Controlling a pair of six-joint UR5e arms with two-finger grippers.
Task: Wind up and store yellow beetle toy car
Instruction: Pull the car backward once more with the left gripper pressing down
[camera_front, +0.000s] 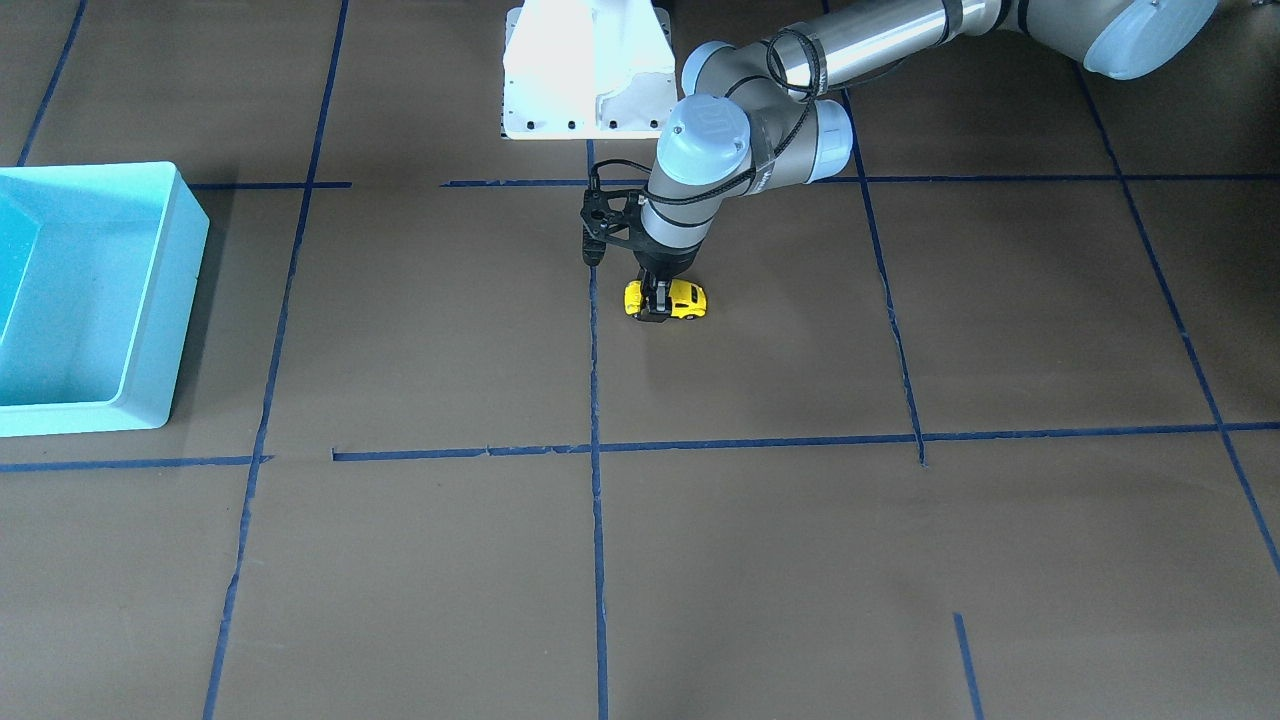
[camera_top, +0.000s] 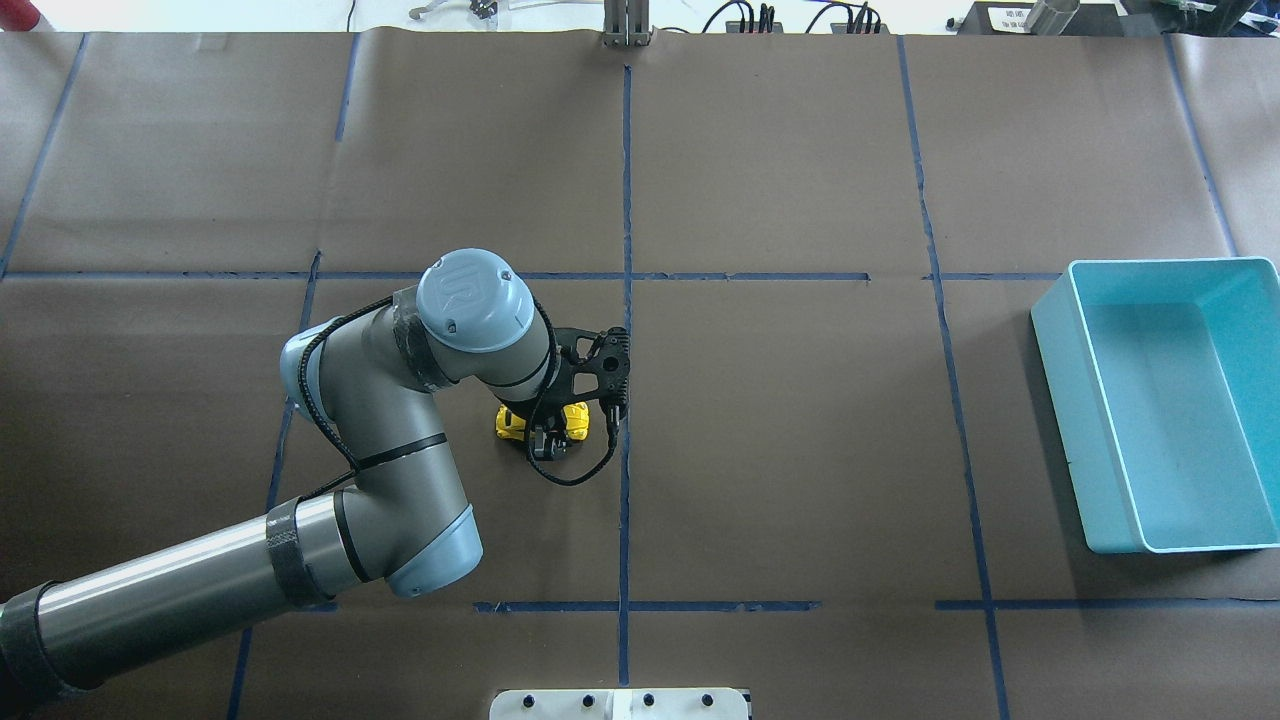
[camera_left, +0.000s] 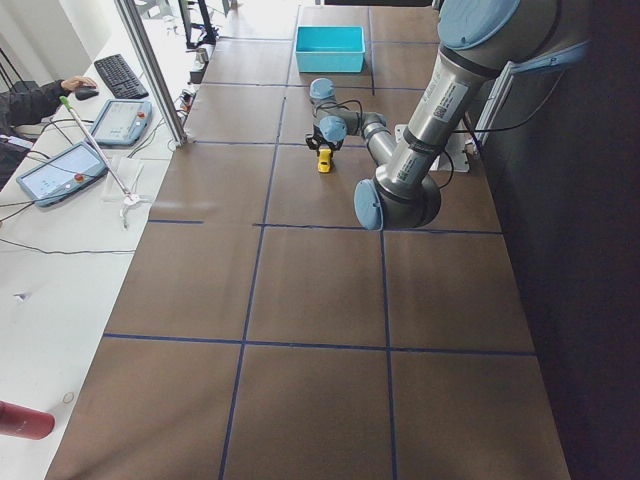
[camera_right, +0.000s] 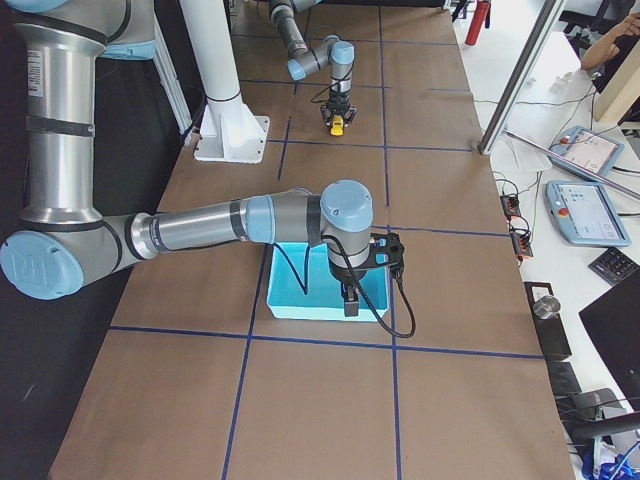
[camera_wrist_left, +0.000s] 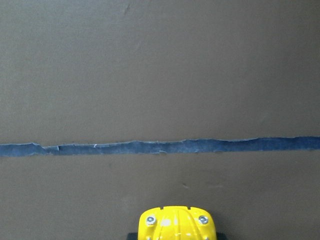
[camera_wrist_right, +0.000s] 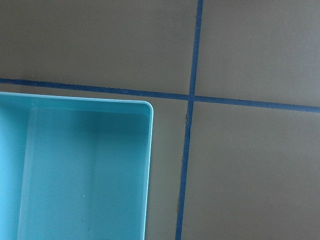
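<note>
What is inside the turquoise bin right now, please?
The turquoise bin shows a bare floor from overhead; its nearer walls hide a strip. The yellow beetle toy car is in the left gripper.

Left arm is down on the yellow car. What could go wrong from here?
1. The left fingers hold the small rounded car across its middle; it may twist or slip out during winding.
2. The bin sits far off on the robot's right, so a long carry could drop the car.
3. The slack cable hangs beside the car and might snag it.
</note>
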